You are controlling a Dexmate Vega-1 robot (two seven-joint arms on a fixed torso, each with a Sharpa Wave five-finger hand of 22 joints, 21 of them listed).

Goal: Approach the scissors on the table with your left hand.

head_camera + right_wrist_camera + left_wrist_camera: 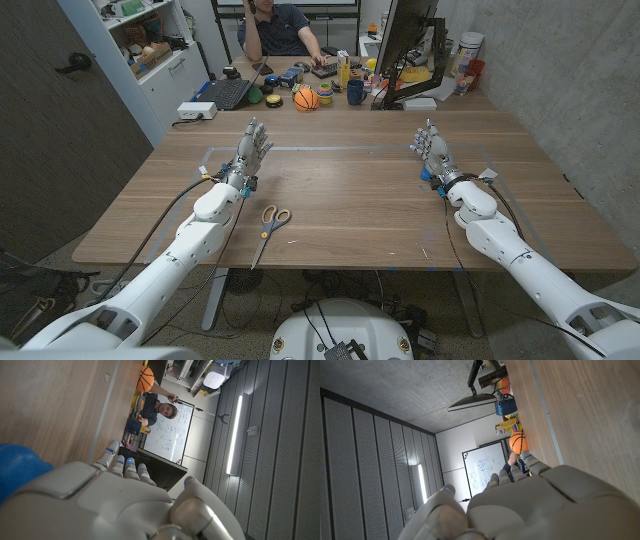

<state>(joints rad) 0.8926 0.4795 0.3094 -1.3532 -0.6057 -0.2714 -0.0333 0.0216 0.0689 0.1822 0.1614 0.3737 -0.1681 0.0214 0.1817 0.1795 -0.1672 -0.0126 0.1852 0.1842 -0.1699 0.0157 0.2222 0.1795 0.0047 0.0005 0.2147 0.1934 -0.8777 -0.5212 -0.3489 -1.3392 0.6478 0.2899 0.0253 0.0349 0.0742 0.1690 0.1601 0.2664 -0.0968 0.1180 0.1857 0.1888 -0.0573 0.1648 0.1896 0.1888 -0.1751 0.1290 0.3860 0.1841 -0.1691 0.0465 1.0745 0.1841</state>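
Scissors with orange-tan handles lie on the wooden table near its front edge, blades pointing toward me. My left hand is held up over the table's left part, fingers apart and empty, well behind and slightly left of the scissors. My right hand stands likewise over the right part, open and empty. The palm of my left hand appears in the left wrist view, and the palm of my right hand in the right wrist view.
At the far end of the table sit a small basketball, a laptop, a blue mug, a monitor and clutter. A person sits behind. Tape lines mark the tabletop.
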